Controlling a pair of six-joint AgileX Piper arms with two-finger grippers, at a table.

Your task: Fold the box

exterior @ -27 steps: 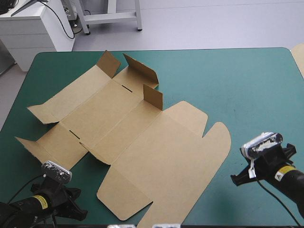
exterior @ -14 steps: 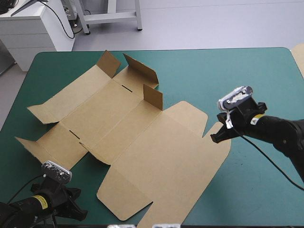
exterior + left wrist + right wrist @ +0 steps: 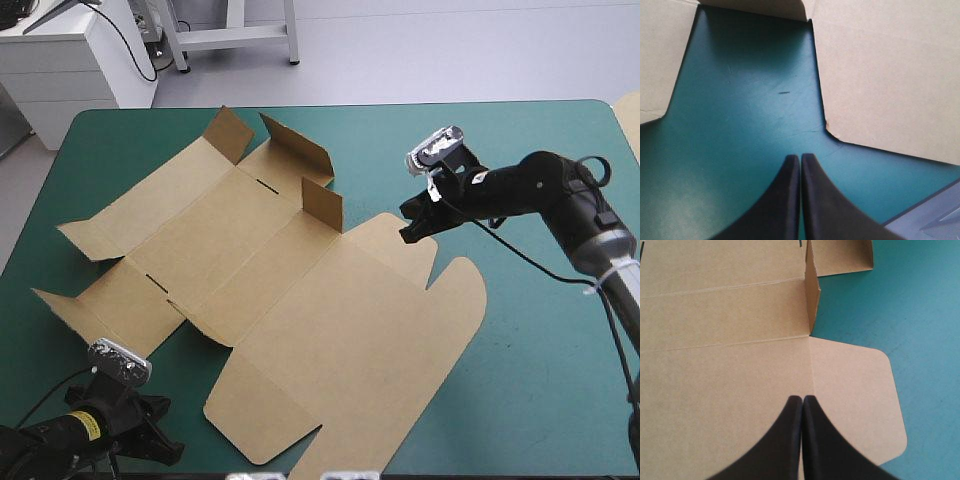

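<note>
While the brown box lies mostly flat on the teal-green desk, the right gripper hangs clenched over its rounded flap; the left gripper, also clenched, is over bare desk beside it.

Looks like a lab to me. Teal-green surface, bare grey floor, white cabinet and a metal frame behind it.

Your box lies flat across the left and middle of the desk.
Its small flaps stand up on the side toward the far edge. Your right gripper is over the rounded flap on the box's right side. Your left gripper is at the near left corner, over bare desk between two of the box's flaps.
</note>
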